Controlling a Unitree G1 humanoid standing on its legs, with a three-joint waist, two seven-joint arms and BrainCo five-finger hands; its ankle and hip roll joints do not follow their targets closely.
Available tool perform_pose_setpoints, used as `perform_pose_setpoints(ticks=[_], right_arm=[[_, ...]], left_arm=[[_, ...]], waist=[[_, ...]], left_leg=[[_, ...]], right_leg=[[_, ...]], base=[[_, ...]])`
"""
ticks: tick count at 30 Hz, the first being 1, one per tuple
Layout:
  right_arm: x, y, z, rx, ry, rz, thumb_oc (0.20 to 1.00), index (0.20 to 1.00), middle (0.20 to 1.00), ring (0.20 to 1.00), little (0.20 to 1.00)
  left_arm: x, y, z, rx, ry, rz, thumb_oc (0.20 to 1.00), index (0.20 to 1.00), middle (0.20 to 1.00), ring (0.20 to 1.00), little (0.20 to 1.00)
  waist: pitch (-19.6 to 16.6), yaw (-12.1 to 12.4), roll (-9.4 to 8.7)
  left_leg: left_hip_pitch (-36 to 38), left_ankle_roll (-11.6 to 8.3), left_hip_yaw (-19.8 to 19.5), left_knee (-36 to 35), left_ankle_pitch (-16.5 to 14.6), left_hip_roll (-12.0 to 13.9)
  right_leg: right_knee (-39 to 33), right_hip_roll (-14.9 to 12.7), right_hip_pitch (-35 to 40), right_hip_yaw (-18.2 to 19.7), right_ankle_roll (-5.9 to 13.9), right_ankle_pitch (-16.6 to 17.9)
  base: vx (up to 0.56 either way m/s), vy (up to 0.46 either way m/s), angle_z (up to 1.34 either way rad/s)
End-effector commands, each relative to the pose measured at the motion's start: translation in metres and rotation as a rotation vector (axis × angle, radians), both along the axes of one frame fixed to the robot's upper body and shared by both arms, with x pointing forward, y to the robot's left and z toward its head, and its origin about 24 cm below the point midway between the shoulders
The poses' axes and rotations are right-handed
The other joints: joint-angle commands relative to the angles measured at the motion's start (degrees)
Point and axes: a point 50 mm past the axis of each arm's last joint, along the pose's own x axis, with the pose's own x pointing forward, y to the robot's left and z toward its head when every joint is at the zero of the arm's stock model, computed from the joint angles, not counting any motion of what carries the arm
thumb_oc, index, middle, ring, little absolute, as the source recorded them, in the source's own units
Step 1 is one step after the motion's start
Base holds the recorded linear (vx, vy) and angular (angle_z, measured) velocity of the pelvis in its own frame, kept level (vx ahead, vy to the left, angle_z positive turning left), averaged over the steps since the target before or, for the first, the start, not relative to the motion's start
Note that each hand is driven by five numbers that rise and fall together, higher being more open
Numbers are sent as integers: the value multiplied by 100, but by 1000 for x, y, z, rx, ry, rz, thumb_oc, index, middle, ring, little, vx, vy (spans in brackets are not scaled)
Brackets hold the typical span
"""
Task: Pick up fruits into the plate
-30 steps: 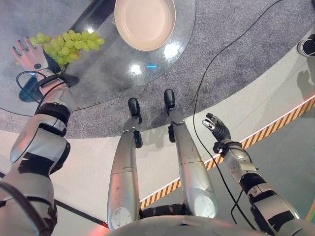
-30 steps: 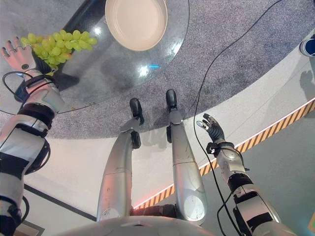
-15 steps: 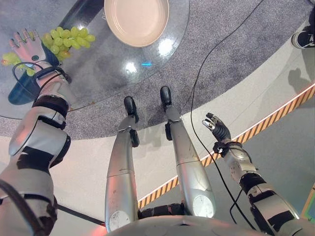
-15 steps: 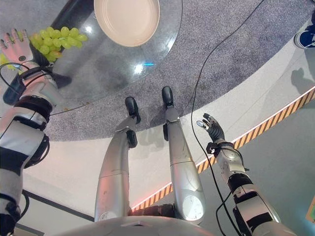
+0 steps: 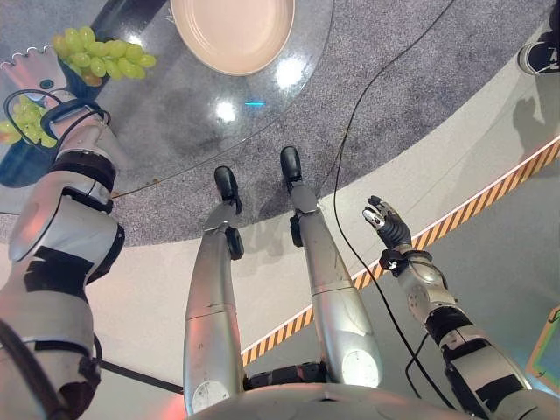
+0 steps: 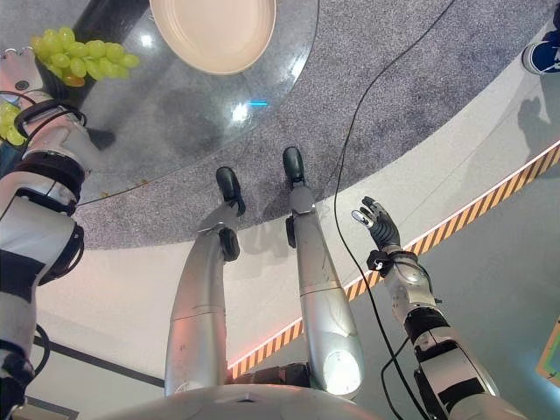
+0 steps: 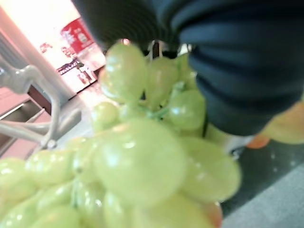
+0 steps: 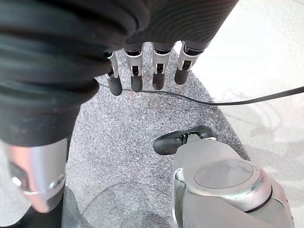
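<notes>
A bunch of green grapes (image 5: 101,54) lies on the round glass table (image 5: 175,114) at its far left, with something small and orange (image 5: 87,79) tucked under it. My left hand (image 5: 37,70) is above the table just left of the bunch, fingers straight, holding nothing. In the left wrist view the grapes (image 7: 142,161) sit right in front of the hand. An empty cream plate (image 5: 232,35) stands at the far middle of the table. My right hand (image 5: 389,227) hangs low at the right, away from the table, its fingers (image 8: 137,71) relaxed and empty.
More green grapes (image 5: 17,122) show beside my left wrist at the table's left edge. A dark table base (image 5: 131,13) shows through the glass. A person's shoe (image 5: 542,54) stands on the carpet at far right. A striped orange and black line (image 5: 490,197) crosses the floor.
The camera has shifted, so the table sits higher and further left. My left hand has reached farther across the table alongside the grapes. The right hand has stayed put.
</notes>
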Motion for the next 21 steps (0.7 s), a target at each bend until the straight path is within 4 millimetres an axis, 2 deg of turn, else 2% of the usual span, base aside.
perform_pose_setpoints(ticks=[1, 13, 21], right_arm=[[-7, 3, -3, 23, -23, 13, 1000, 1000, 1000, 1000, 1000], [-9, 5, -3, 18, -17, 24, 1000, 1000, 1000, 1000, 1000], [-19, 6, -7, 27, -16, 28, 1000, 1000, 1000, 1000, 1000]], left_arm=[[-8, 15, -27, -64, 58, 51, 200, 200, 200, 200, 200], [-2, 5, -37, -131, 21, -56, 200, 200, 200, 200, 200], [4, -14, -51, -301, -67, -279, 200, 200, 200, 200, 200]], waist=[[-159, 27, 83], [-159, 90, 142], [-159, 250, 326]], left_leg=[[496, 48, -439, -459, -228, -414], [807, 76, -463, -559, -219, -431], [1633, 144, -508, -840, -237, -468]], right_leg=[[319, 659, 174, -234, -105, -285], [331, 677, 433, -236, -109, -335], [227, 590, 1151, -307, -58, -453]], base=[[0, 0, 0], [0, 0, 0], [15, -28, 1]])
